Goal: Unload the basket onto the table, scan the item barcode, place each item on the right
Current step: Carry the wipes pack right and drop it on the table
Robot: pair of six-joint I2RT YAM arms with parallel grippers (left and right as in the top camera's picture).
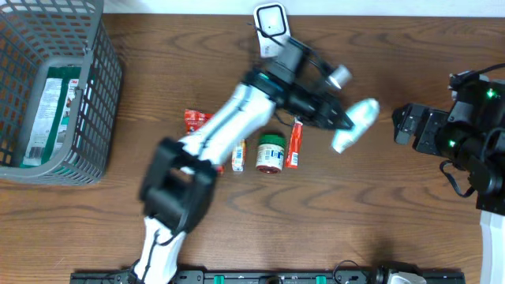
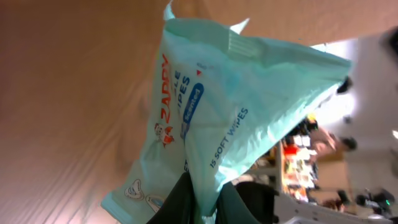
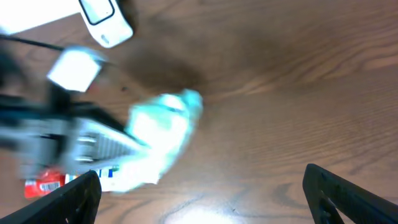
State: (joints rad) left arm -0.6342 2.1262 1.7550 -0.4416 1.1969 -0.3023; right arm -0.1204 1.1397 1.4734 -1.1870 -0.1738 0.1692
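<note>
My left gripper point(image 1: 341, 120) is shut on a pale green pack of wet wipes point(image 1: 357, 124) and holds it above the table, right of centre. In the left wrist view the dark jaws point(image 2: 208, 194) pinch the pack's point(image 2: 236, 93) lower edge, its printed side facing the camera. A white barcode scanner point(image 1: 272, 28) lies at the table's back edge, also seen in the right wrist view point(image 3: 106, 18). My right gripper point(image 1: 404, 125) stands open just right of the pack. Between its fingers point(image 3: 202, 199) is only bare table, with the blurred pack point(image 3: 161, 134) ahead to the left.
A grey basket point(image 1: 99, 87) at far left holds a flat green packet point(image 1: 47, 110). Under the left arm lie a green-lidded jar point(image 1: 271, 152), a red tube point(image 1: 294, 143), a small box point(image 1: 238, 155) and a red packet point(image 1: 196, 120).
</note>
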